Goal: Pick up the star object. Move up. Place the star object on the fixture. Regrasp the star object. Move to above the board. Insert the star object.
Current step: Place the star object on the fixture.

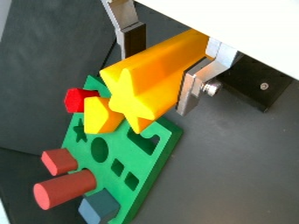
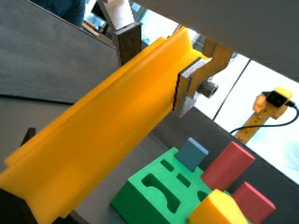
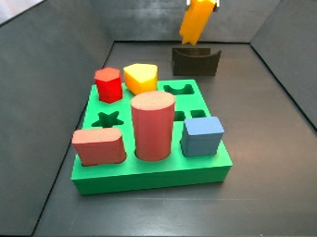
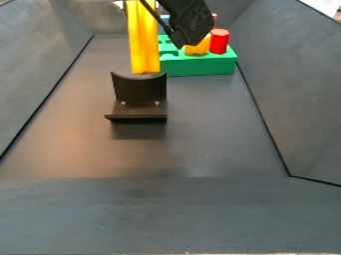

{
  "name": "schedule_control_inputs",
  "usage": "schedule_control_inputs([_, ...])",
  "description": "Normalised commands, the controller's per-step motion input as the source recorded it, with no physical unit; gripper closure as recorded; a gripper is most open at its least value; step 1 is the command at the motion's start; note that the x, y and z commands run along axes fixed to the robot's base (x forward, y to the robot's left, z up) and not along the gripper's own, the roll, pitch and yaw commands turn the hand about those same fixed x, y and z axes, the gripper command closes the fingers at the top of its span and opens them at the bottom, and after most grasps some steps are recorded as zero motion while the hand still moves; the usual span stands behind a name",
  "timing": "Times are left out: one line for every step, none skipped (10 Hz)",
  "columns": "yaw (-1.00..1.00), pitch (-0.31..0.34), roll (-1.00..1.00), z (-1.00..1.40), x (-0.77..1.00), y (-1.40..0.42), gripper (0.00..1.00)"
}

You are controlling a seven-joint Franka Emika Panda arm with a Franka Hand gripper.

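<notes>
- Above the fixture, the gripper clamps the star object between its fingers.
- Lower it straight, seating its end in the notch.

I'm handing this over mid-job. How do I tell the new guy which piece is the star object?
Start at the green board, then look behind it to the dark fixture. Directly above that, the end effector grips the star object: a long orange-yellow prism with a five-pointed star end, unlike the stubby yellow five-sided peg seated in the board.
</notes>
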Motion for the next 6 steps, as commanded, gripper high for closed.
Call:
schedule_control_inputs([-0.19, 0.038, -0.22, 0.0, 0.07, 0.03, 1.0])
schedule_control_inputs([-0.16, -0.067, -0.08, -1.0, 0.09, 0.03, 1.0])
schedule_control_inputs([-0.14, -0.086, -0.07, -1.0, 0.09, 0.03, 1.0])
schedule_control_inputs([-0.09, -0.109, -0.06, -1.0, 0.11, 0.03, 1.0])
schedule_control_inputs([-0.07, -0.112, -0.06, -1.0, 0.12, 0.03, 1.0])
schedule_control_inputs([-0.03, -0.119, -0.06, -1.0, 0.12, 0.02, 1.0])
